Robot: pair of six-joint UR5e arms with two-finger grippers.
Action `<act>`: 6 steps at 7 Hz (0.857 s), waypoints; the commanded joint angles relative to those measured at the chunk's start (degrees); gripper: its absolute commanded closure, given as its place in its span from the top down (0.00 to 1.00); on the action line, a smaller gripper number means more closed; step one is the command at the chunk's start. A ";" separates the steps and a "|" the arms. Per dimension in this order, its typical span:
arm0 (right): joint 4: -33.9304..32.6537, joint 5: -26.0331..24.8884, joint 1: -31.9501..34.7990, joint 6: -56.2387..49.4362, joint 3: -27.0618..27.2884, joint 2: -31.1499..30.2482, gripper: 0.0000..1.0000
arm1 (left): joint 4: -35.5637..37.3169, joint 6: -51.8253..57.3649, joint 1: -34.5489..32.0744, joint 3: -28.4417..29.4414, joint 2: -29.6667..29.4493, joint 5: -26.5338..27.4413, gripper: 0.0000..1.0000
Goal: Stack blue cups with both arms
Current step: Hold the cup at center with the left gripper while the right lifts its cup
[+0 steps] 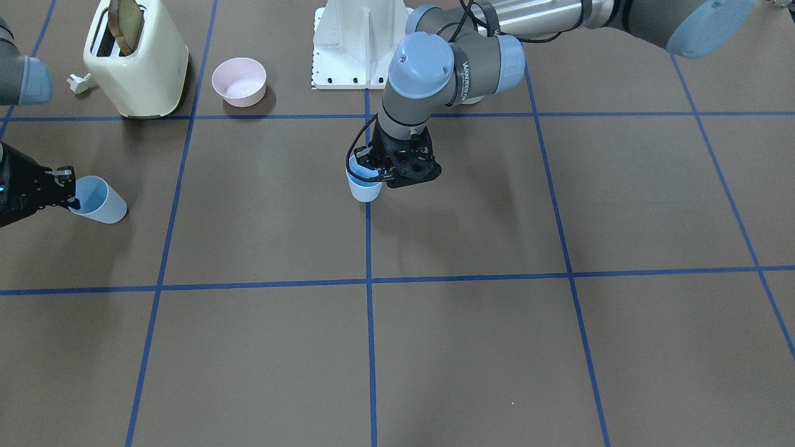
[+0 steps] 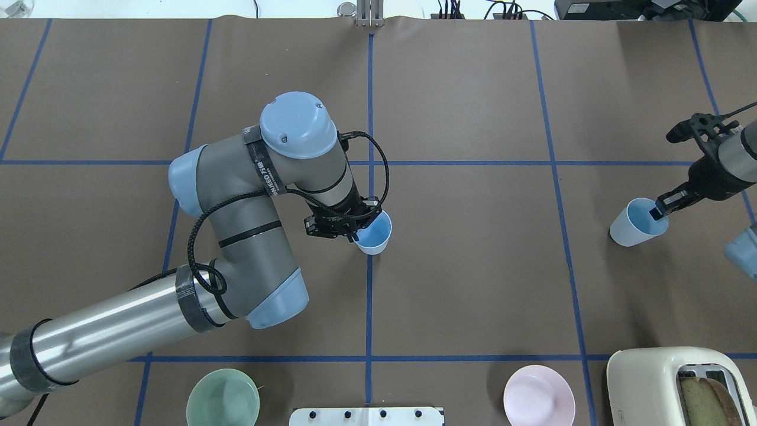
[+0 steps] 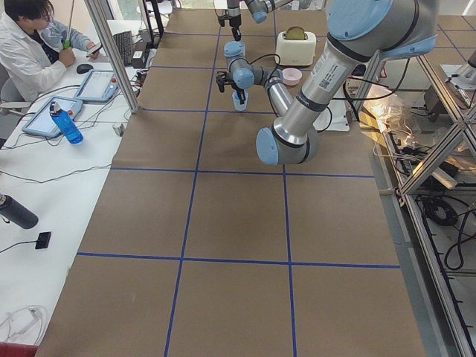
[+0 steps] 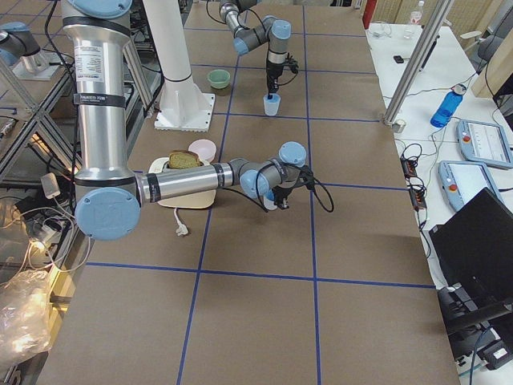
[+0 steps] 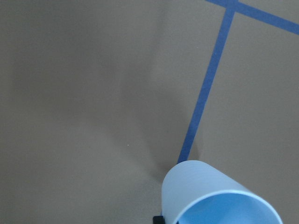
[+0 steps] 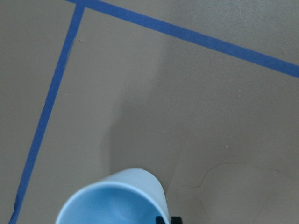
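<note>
As left pincer (image 2: 356,233) and right pincer (image 2: 658,211) clamp rims, cups (image 2: 375,239) (image 2: 628,228) are well apart.

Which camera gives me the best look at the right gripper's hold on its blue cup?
Overhead exterior: the right gripper pinches the blue cup at its rim, one finger inside, unobstructed. Front-facing shows the cup tilted, the gripper partly cropped. Right wrist shows the cup but only the gripper's fingertips. Exterior right mostly hides it; exterior left is too distant.

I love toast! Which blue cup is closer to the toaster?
The blue cup held by the right arm's fingers is nearer the toaster. The other cup, on the centre tape line, is farther away.
</note>
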 commanded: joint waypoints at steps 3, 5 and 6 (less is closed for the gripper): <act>-9.16 0.88 1.67 -0.07 5.04 4.30 0.00 | -0.07 0.40 0.01 2.44 -1.52 0.07 0.00; -18.48 0.97 2.11 -0.07 8.38 9.66 0.00 | -1.29 0.66 -0.08 3.14 -1.52 1.21 0.00; -22.62 0.97 2.46 0.02 8.83 13.17 0.00 | -2.78 0.66 -0.08 4.45 -1.52 1.30 0.00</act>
